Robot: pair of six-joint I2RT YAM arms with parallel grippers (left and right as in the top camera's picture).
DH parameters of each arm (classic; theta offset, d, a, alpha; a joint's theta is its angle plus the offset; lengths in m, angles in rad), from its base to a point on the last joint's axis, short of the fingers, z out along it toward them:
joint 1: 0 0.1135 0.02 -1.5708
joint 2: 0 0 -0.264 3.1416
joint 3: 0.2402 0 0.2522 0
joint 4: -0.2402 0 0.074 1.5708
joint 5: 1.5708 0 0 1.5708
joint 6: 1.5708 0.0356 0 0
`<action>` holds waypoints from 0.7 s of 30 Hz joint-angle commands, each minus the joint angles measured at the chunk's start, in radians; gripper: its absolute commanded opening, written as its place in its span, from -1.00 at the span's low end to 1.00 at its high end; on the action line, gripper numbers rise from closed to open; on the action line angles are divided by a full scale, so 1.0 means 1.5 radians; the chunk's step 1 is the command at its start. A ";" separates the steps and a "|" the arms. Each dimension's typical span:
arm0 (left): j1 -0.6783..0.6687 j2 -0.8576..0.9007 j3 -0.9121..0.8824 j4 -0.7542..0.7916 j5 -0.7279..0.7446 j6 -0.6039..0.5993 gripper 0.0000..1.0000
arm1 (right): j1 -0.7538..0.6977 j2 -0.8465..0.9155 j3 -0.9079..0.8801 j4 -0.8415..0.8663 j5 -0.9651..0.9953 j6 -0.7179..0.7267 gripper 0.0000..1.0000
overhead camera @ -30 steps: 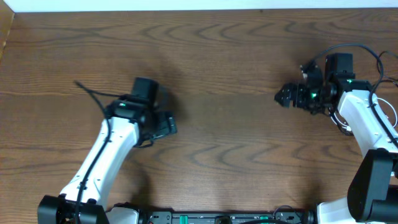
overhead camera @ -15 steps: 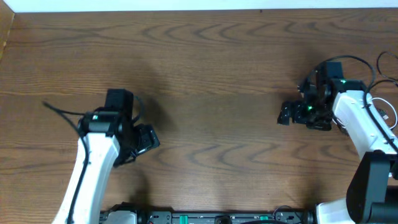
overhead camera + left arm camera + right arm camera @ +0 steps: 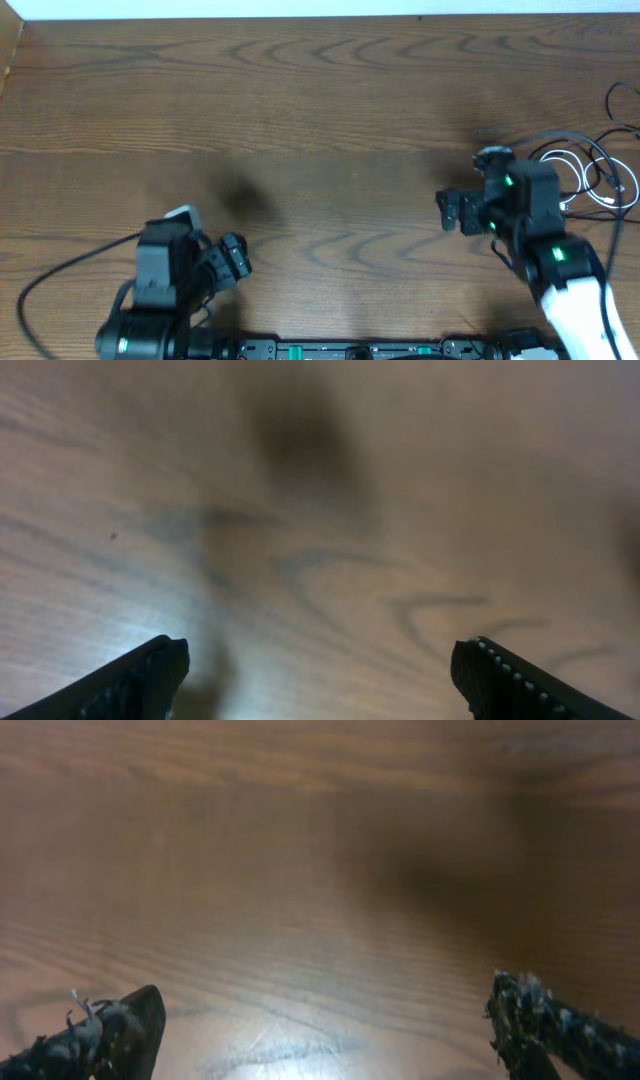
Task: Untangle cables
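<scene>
The cables lie at the table's right edge in the overhead view. The white cable [image 3: 582, 163] is loosely coiled, and thin black cable loops [image 3: 600, 152] cross over it. My right gripper [image 3: 447, 210] is open and empty, left of the cables and apart from them; its wrist view [image 3: 325, 1005] shows only bare wood between the fingers. My left gripper [image 3: 236, 258] is open and empty near the front left edge; its wrist view [image 3: 320, 660] also shows only bare wood. No cable shows in either wrist view.
A long black wire [image 3: 60, 268] trails from the left arm across the front left of the wooden table [image 3: 330, 120]. More black wire loops [image 3: 622, 110] show at the far right edge. The right arm's white body [image 3: 575, 290] rises from the front right.
Both arms have pulled back toward the front edge. The left gripper moved down and left from mid table. The right arm moved off the cables, which now show uncovered.
</scene>
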 commanded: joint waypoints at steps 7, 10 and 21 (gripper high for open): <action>-0.002 -0.120 -0.003 0.000 0.008 -0.064 0.98 | 0.003 -0.195 -0.061 -0.085 0.025 0.028 0.98; -0.002 -0.119 -0.003 -0.001 0.008 -0.064 0.98 | 0.003 -0.195 -0.061 -0.125 0.025 0.028 0.99; -0.002 -0.119 -0.003 -0.002 0.008 -0.064 0.98 | 0.003 -0.195 -0.061 -0.198 0.025 0.028 0.99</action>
